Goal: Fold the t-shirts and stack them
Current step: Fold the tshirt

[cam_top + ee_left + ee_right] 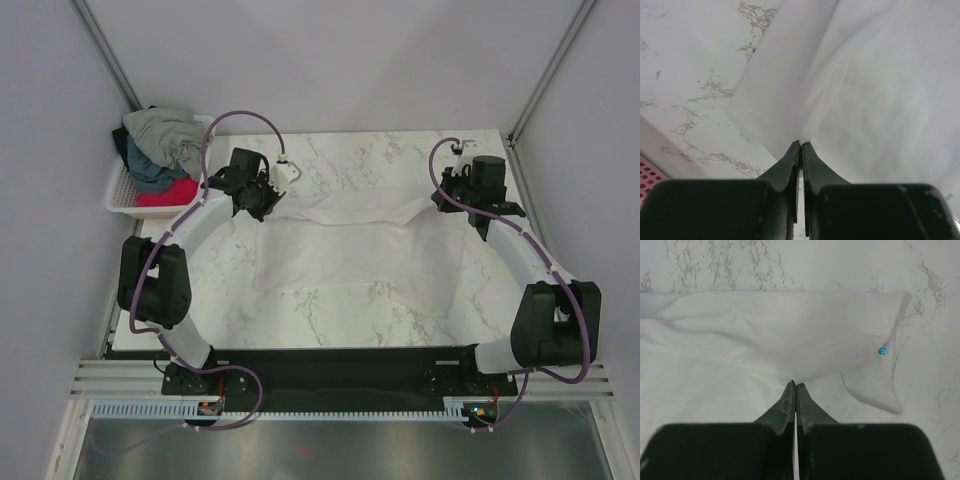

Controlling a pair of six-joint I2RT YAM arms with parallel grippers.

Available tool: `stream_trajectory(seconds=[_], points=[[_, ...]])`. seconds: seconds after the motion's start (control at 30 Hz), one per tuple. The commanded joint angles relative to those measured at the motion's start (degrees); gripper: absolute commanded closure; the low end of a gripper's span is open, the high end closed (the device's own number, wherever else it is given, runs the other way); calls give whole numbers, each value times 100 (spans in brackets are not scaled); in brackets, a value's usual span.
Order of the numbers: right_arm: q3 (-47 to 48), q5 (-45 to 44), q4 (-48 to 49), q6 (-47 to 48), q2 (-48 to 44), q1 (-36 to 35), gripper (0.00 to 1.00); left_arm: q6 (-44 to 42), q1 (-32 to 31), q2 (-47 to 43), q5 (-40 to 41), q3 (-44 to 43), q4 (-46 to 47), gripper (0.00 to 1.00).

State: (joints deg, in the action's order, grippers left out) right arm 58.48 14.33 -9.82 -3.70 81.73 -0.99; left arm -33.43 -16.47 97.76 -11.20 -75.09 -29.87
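White t-shirt lies spread out mid-table. The left gripper is pinched tight on a fold at the shirt's far-left edge, and the right gripper is clamped on the far-right edge near the blue tag. In the far-left basket are the grey-green, teal and red-pink shirts.

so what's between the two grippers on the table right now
Only the white t-shirt. In the top external view it spans the whole stretch from the left gripper to the right gripper, each shut on its cloth.
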Motion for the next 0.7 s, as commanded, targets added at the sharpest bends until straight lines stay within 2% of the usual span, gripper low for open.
stream_trajectory(seconds=[0.0,0.43,0.53,0.57,0.6,0.67], points=[[23,70,288,-69,53,3,100,179,-84,-90,-181,-217,69,90],[58,61,200,-7,185,3,100,179,-120,226,-181,-111,69,90],[50,140,139,-7,211,11,100,179,-93,174,-181,186,69,90],[58,158,130,-7,220,12,100,309,-93,113,-155,257,-97,63],[50,158,113,-7,220,12,100,772,-85,86,-433,310,-72,1],[50,167,121,1,255,12,100,619,-76,51,-374,416,-46,0]])
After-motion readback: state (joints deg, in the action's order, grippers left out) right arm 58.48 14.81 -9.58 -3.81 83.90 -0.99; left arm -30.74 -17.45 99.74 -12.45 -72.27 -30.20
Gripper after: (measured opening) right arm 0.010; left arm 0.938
